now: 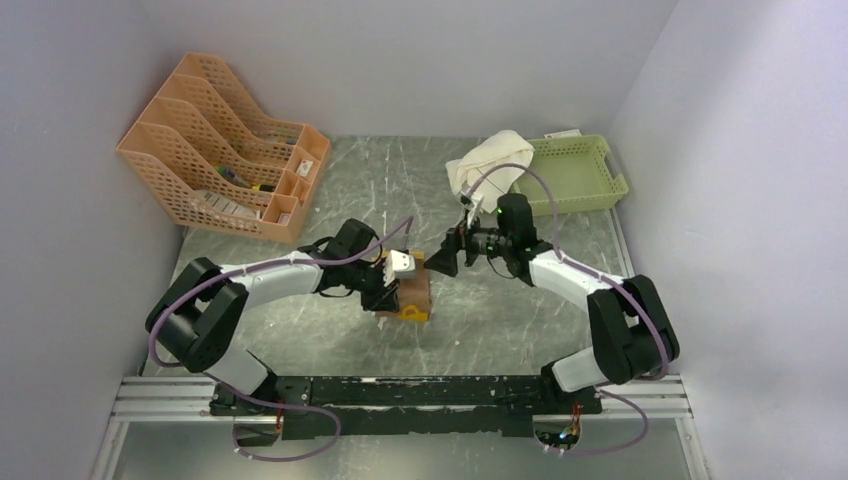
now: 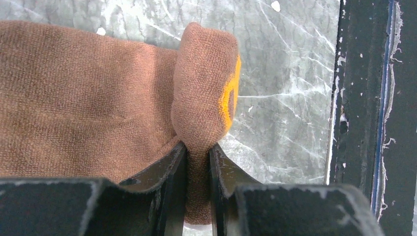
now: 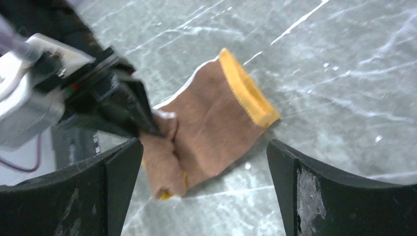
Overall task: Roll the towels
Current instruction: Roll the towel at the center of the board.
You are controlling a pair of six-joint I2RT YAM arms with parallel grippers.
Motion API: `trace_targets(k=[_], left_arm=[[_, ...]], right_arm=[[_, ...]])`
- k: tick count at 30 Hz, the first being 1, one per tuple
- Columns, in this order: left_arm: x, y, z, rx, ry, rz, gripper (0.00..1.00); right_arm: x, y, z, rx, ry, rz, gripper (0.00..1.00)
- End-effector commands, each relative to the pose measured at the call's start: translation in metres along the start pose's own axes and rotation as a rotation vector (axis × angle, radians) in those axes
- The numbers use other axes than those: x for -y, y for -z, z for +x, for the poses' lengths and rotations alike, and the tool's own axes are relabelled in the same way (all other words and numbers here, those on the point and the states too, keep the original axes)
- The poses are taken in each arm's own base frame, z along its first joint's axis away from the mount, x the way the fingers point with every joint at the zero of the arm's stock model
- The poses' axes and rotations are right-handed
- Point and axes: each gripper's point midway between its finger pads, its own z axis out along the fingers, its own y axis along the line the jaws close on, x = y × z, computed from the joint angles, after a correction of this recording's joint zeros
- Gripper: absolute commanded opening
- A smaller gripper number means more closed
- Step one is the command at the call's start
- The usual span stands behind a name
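Note:
The brown towel with a mustard-yellow hem (image 1: 415, 295) lies on the table's middle, its near end rolled into a short tube (image 2: 206, 88). My left gripper (image 2: 197, 152) (image 1: 388, 290) is shut on that rolled end; brown cloth fills the gap between the fingers (image 2: 172, 167). In the right wrist view the brown towel (image 3: 211, 123) lies flat with its yellow hem toward the far side. My right gripper (image 3: 201, 172) (image 1: 445, 255) hovers just above and right of it, open and empty. The cream-white towel (image 1: 485, 160) is heaped at the back, over the green basket's left rim.
A green plastic basket (image 1: 580, 175) stands at the back right. An orange file rack (image 1: 215, 150) with small items stands at the back left. A black rail (image 2: 373, 113) runs along the table's near edge, close to the rolled end.

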Motion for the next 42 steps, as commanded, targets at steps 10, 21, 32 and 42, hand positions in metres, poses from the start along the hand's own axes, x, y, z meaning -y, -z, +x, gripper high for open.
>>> trace_targets(k=[10,21,32,42], left_arm=[[-0.012,0.020,-0.010,0.067,0.036,-0.017,0.30],[-0.018,0.028,-0.011,0.099,0.085,0.001,0.35],[-0.017,0.026,-0.007,0.099,0.148,0.088,0.37],[-0.010,0.020,-0.001,0.061,0.159,0.139,0.39]], right_arm=[[-0.007,0.076,-0.046,0.387,0.083,0.620,1.00],[-0.057,0.050,0.015,0.166,0.219,0.703,0.73],[-0.114,0.003,0.092,-0.171,0.784,0.570,0.81],[-0.116,-0.021,0.062,-0.093,0.996,0.463,0.86]])
